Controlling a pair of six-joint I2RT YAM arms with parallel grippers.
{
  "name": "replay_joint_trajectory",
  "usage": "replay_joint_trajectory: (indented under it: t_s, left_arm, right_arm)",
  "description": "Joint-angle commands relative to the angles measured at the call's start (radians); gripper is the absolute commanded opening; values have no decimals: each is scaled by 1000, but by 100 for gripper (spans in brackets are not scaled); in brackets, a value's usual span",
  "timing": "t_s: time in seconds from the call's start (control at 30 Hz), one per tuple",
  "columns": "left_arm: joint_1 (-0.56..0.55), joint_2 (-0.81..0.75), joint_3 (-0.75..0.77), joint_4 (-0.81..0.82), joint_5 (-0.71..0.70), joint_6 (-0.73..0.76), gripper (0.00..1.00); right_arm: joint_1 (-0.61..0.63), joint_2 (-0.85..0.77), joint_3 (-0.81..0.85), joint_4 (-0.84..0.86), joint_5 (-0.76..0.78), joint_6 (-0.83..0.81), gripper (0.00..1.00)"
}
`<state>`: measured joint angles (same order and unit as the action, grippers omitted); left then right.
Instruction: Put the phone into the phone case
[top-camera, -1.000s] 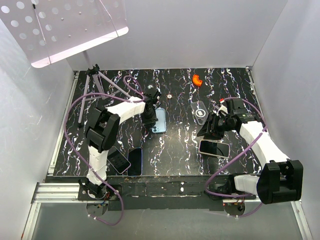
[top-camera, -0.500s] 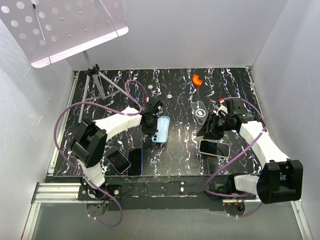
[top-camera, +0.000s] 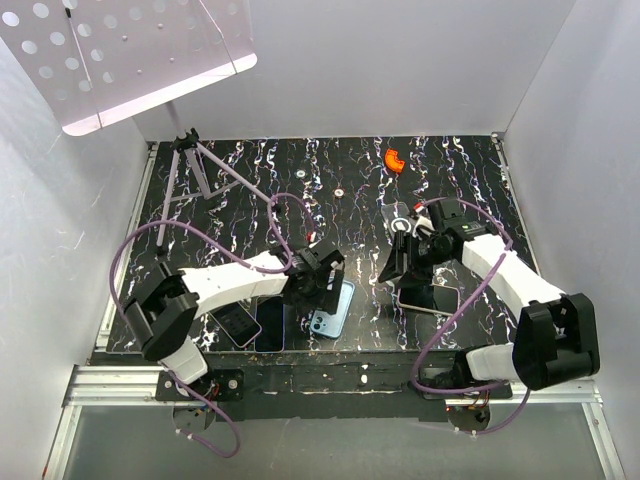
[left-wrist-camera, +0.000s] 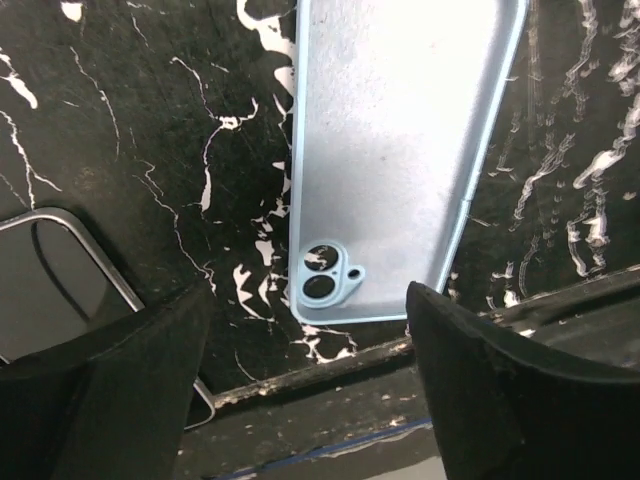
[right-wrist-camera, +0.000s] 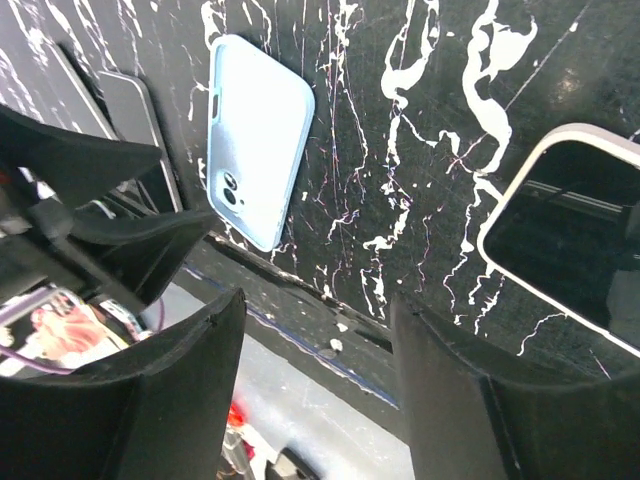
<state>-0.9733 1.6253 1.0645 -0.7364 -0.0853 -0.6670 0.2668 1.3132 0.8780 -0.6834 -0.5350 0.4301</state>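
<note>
The left end effector (left-wrist-camera: 308, 300) hangs with its jaws well apart and nothing gripped. The light-blue phone case (left-wrist-camera: 400, 150) lies flat on the table (left-wrist-camera: 150, 120) just ahead of its fingertips, camera cut-out nearest. A dark phone (left-wrist-camera: 50, 270) lies close on its left. The right end effector (right-wrist-camera: 315, 310) is likewise spread and empty, with a white-rimmed phone (right-wrist-camera: 570, 230) off to its right.

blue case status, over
Left claw open over blue case, flat near front edge. Right claw open beside white-rimmed phone. Phone outside case, nothing between them.
</note>
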Motion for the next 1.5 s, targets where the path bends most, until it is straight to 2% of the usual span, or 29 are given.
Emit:
replay_joint_trajectory:
  t_s: [0.0, 0.1, 0.33, 0.63, 0.9, 1.07, 1.13, 1.2, 1.27, 1.37, 1.4, 1.47]
  left_arm:
    - [-1, -126, 3, 19, -62, -48, 87]
    - [2, -151, 9, 8, -79, -49, 95]
    - [62, -215, -17, -1, -44, -71, 98]
    - [307, -409, -181, 109, 251, -85, 98]
    - [536, -515, -304, 198, 527, -85, 98]
    - [581, -535, -322, 201, 575, -62, 98]
    - [579, -536, -324, 203, 584, -57, 98]
    - [582, -542, -328, 204, 591, -59, 98]
    - [582, -545, -328, 206, 593, -57, 98]
    - [582, -551, -328, 201, 590, -52, 98]
    - [582, -553, -330, 197, 587, -52, 98]
    - [582, -555, -330, 192, 579, -51, 98]
  right_arm:
    - [70, 21, 81, -19, 93, -34, 69]
    - [109, 53, 107, -22, 142, -50, 70]
    - [189, 179, 180, -16, 222, -91, 71]
    - [330, 391, 331, 1, 276, -128, 71]
    - [452, 586, 487, -28, 414, -159, 68]
    - [518, 675, 559, -54, 565, -162, 64]
    - [532, 707, 582, -65, 599, -162, 59]
    - [538, 731, 601, -76, 603, -160, 48]
    - [538, 742, 604, -82, 598, -156, 22]
    - [537, 727, 589, -74, 590, -137, 5]
    - [537, 719, 582, -76, 589, -125, 1]
    - [534, 695, 567, -76, 586, -102, 1]
